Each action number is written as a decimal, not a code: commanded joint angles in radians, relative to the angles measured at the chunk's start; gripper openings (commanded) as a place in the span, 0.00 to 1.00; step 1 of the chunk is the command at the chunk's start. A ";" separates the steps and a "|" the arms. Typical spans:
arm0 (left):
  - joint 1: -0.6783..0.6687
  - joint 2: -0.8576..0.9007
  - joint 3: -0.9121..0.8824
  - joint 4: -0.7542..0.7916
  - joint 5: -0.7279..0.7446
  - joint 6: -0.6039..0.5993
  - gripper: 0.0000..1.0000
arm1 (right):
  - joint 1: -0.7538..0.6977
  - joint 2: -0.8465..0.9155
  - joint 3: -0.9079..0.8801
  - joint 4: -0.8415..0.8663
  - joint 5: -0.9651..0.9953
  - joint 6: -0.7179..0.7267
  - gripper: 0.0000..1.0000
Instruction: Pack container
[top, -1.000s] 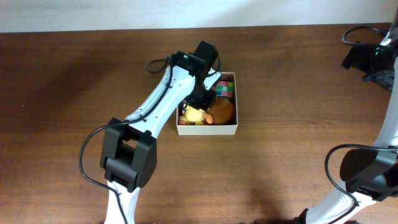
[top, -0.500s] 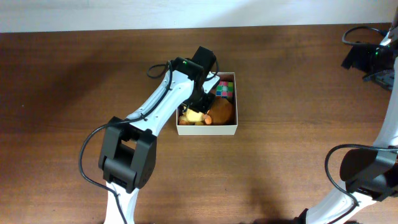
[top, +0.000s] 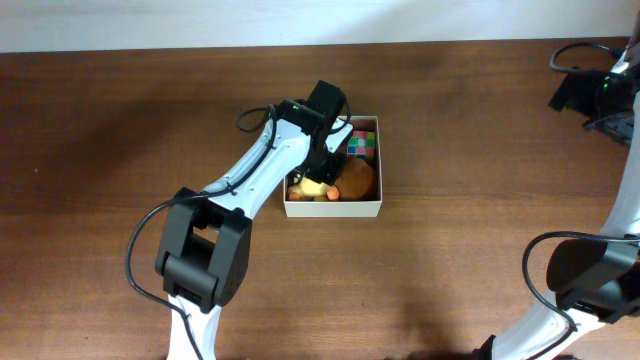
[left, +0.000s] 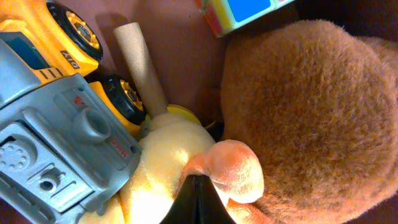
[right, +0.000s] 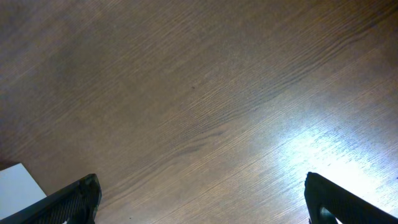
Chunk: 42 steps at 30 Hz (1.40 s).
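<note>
My left pincer (left: 194, 198) has barely shifted this past second. It sits low inside the container (top: 335, 211) at mid-table, tips pinched together between the yellow plush (left: 165, 155) and the brown plush (left: 298, 112). Only the wrist view shows the truck (left: 34, 18), whose lettering looks like "DIY". My right pincer (right: 199, 199) gapes wide over the table (right: 205, 93).

The left arm (top: 262, 165) is built of smooth white links joined by boxy black housings. The largest joint housing (top: 205, 258) is matte and square-edged. A thin black cable (top: 252, 108) loops off the upper link, beside a small green light (top: 297, 102). The right arm (top: 628, 205) has the same white-and-black scheme, with its own dark lead (top: 572, 50) and a green indicator (top: 606, 85). Its fingers (right: 73, 200) are matte black and blunt-tipped.
</note>
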 joint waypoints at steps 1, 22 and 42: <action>0.010 -0.002 0.011 0.003 -0.018 -0.011 0.02 | -0.003 0.002 0.001 0.001 0.001 0.008 0.99; 0.011 -0.122 0.197 -0.089 -0.031 -0.010 0.82 | -0.003 0.002 0.001 0.001 0.001 0.008 0.99; 0.054 -0.273 0.200 -0.196 -0.224 -0.038 0.99 | -0.003 0.002 0.001 0.001 0.001 0.008 0.99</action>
